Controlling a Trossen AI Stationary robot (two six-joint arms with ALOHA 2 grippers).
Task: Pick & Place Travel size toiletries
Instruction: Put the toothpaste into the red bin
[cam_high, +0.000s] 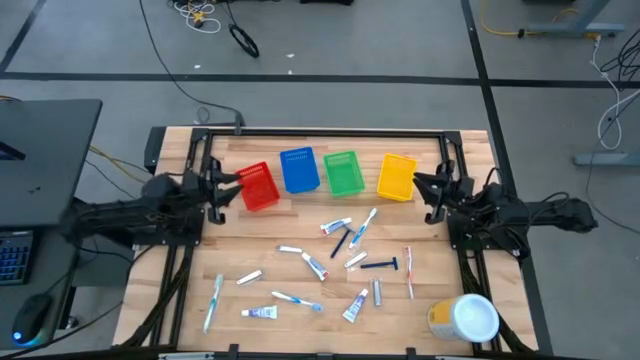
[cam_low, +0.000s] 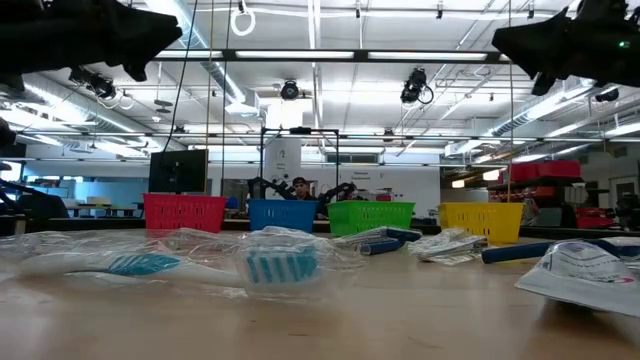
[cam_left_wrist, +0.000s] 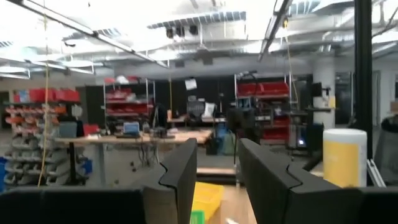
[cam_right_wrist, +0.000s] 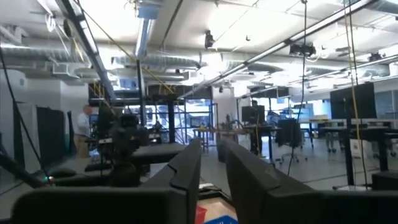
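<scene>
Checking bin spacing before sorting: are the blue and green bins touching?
Apart. The high view shows a strip of bare table between the blue bin and the green bin; the low view shows a gap too.

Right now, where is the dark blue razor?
In the high view the dark blue razor lies right of the table's centre, between a small white packet and a red-and-white toothbrush, below the yellow bin.
</scene>
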